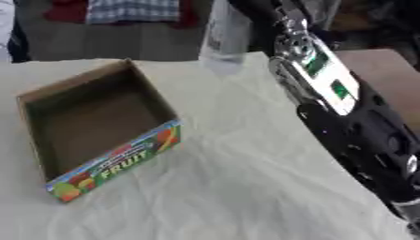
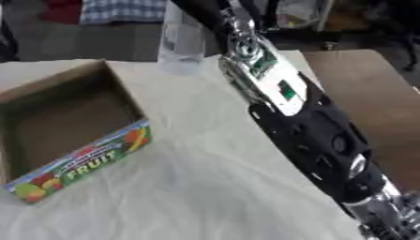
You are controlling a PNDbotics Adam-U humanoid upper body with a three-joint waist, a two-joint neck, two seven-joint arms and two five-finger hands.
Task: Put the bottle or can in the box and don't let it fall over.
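Your box [image 1: 98, 126] sits open and empty at the left of the frame, its printed fruit panel facing the lower left, so the placing itself is not yet done. The bottle [image 1: 223, 37], clear and upright, shows at the top centre, near the far edge of the white cloth [image 1: 246, 187] covering the table, well apart from the box and to its upper right. Your right arm [image 2: 303, 122] comes in from the lower right corner and runs diagonally up to the bottle. The right hand [image 2: 201, 14] is at the very top edge, beside or behind the bottle, and its fingers are curled round it. Your left hand shows in neither view. As judged here, you are at the carrying stage: what is left is carrying the bottle over to the box, and setting it down upright inside.
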